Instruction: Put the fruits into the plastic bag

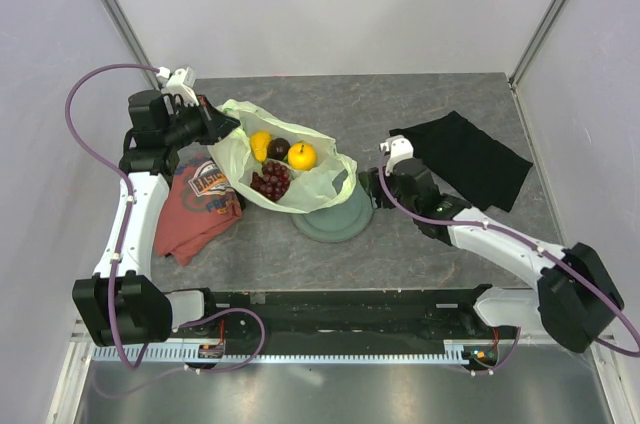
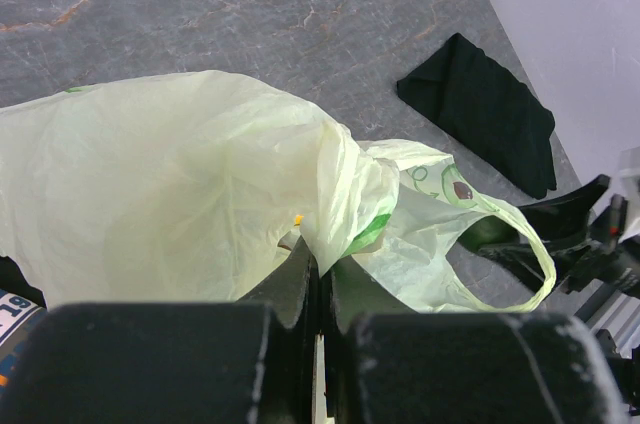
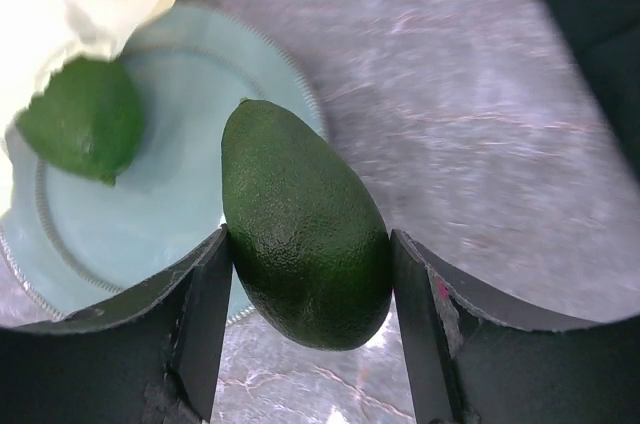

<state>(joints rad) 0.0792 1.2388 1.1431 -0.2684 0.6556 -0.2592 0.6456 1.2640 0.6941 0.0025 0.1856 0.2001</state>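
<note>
Avocado (image 3: 300, 206) gripped across its middle by right gripper (image 3: 308, 256), over plate (image 3: 150, 219) rim. Left gripper (image 2: 322, 280) closed, pinching bag (image 2: 170, 174) edge. Pear (image 1: 259, 145), plum (image 1: 279, 149), yellow-orange (image 1: 302, 155) round fruit, grapes (image 1: 270, 182) lie inside bag. Lime (image 3: 82, 119) rests on plate at bag edge.

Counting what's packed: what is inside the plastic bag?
Showing: yellow pear, dark plum, yellow-orange round fruit, red grapes. Anything beneath them or under folds of the plastic bag is hidden.
</note>
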